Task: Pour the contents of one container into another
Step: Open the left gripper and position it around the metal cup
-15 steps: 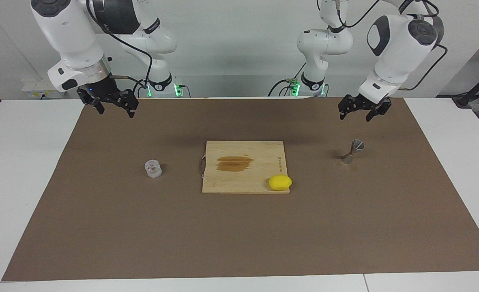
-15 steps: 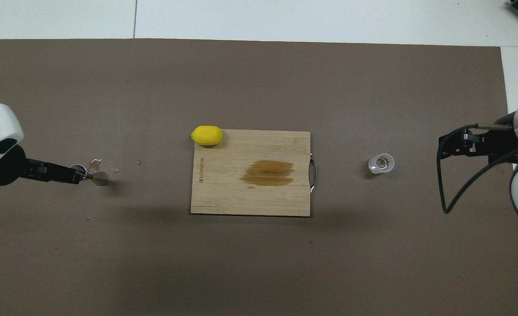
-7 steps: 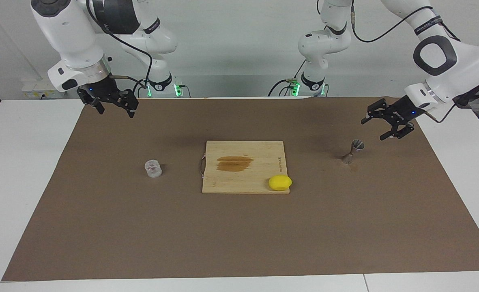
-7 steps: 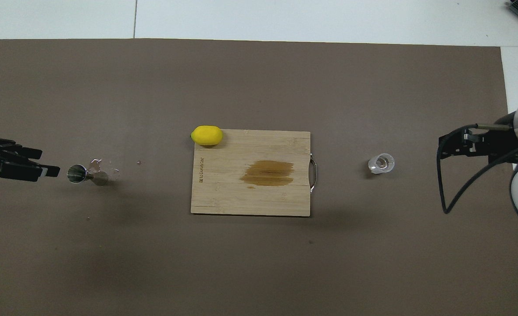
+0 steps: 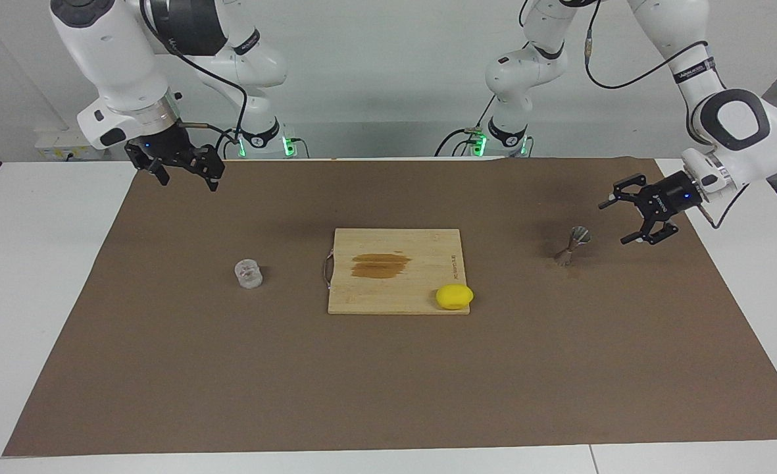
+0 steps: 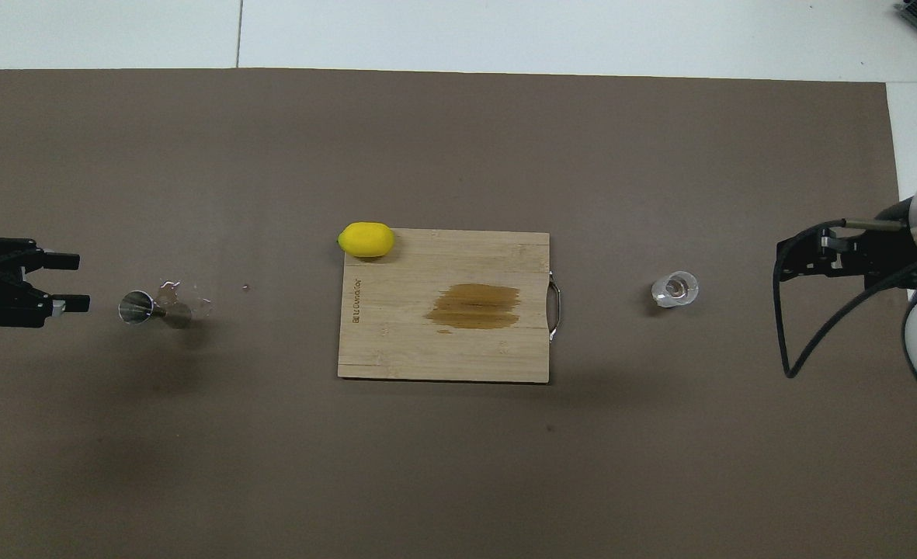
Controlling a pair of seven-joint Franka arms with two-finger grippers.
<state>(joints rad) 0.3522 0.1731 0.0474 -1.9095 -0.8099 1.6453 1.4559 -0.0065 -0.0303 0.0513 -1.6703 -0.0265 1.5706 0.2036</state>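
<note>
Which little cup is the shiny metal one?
The jigger, hourglass-shaped, standing toward the left arm's end of the table. The other, the glass cup, is clear and squat, toward the right arm's end.

Plain pale grey wall (image 5: 388, 79) above white table (image 5: 39, 263) spread with flat brown mat (image 5: 388, 382).

One short line of printed lettering runs along the cutting board (image 6: 442, 307) edge at 9 o'clock in the overhead view, too small to read.
</note>
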